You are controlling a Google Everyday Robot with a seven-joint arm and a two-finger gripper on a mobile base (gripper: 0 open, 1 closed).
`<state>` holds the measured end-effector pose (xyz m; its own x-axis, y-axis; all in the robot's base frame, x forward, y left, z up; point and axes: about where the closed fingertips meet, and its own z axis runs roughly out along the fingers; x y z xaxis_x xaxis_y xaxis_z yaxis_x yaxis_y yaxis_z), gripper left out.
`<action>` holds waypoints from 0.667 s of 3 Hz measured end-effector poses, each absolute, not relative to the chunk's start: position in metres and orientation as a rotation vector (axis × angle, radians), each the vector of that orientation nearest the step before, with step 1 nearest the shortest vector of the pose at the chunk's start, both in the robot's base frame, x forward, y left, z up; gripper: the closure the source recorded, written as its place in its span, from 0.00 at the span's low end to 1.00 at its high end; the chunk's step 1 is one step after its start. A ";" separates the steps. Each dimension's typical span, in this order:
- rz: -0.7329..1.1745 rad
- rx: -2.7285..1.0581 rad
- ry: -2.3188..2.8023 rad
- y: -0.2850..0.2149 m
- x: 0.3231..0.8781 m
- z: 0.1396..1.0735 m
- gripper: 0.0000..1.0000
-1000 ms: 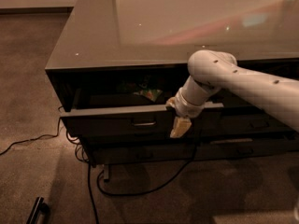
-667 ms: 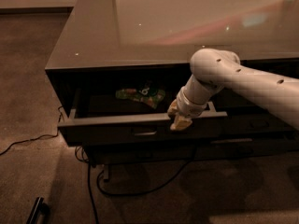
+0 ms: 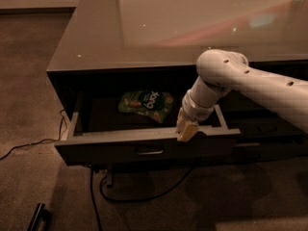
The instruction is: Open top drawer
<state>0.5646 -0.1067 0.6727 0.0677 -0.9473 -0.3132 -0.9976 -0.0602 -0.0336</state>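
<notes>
The top drawer point(image 3: 115, 150) stands pulled well out of the dark cabinet, its grey front facing me with a small pull handle point(image 3: 149, 151) at the centre. A green snack bag point(image 3: 147, 103) lies inside on the drawer floor. My gripper point(image 3: 186, 130) hangs from the white arm point(image 3: 250, 83) that comes in from the right. It rests on the top edge of the drawer front, right of the handle.
A glossy tabletop point(image 3: 168, 23) covers the cabinet above the drawer. Black cables point(image 3: 139, 196) trail over the carpet below the drawer and to the left. A dark object point(image 3: 38, 215) lies on the floor at the lower left. More drawer fronts point(image 3: 269, 129) sit at the right.
The drawer has slid further out toward me, exposing the green bag fully. My gripper has barely moved.
</notes>
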 end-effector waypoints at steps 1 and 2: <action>0.304 -2.105 1.971 -0.107 0.565 0.673 0.62; 0.304 -2.105 1.971 -0.107 0.565 0.673 0.39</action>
<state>0.5646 -0.1067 0.6727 0.0677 -0.9472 -0.3133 -0.9976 -0.0602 -0.0336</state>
